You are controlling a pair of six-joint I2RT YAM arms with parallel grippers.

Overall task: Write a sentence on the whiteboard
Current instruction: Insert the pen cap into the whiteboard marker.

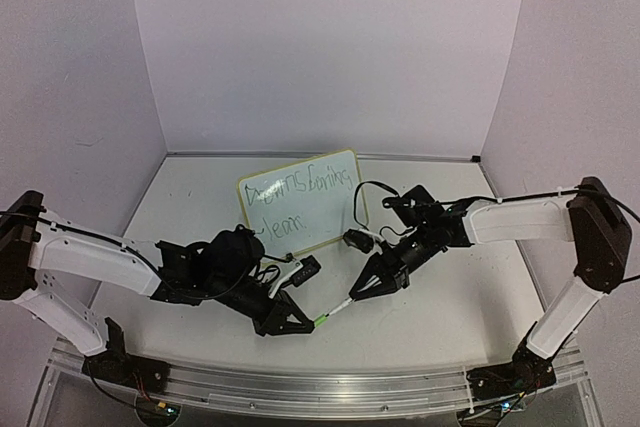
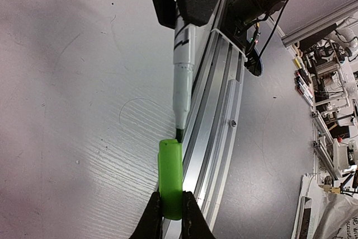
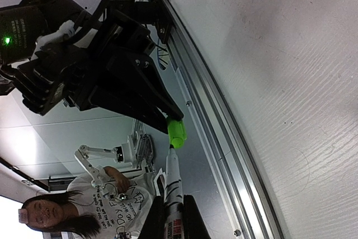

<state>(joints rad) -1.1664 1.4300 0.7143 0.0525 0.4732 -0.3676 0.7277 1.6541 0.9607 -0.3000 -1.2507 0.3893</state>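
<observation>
The whiteboard (image 1: 333,219) stands propped at the back middle of the table, and the sentence (image 1: 300,189) runs across it in two lines of thin green handwriting. In front of it my two grippers meet tip to tip. My left gripper (image 1: 303,324) (image 2: 171,210) is shut on the green marker cap (image 2: 170,176) (image 1: 321,319). My right gripper (image 1: 362,289) (image 3: 173,212) is shut on the white marker (image 3: 172,180) (image 2: 182,76). The marker's dark tip sits just at the mouth of the cap (image 3: 177,133), hardly inside it.
An aluminium rail (image 1: 320,387) runs along the near table edge, just below the marker and cap. White walls close off the back and both sides. A person (image 3: 84,208) sits beyond the near edge. Cables (image 1: 365,192) loop over the right wrist near the board.
</observation>
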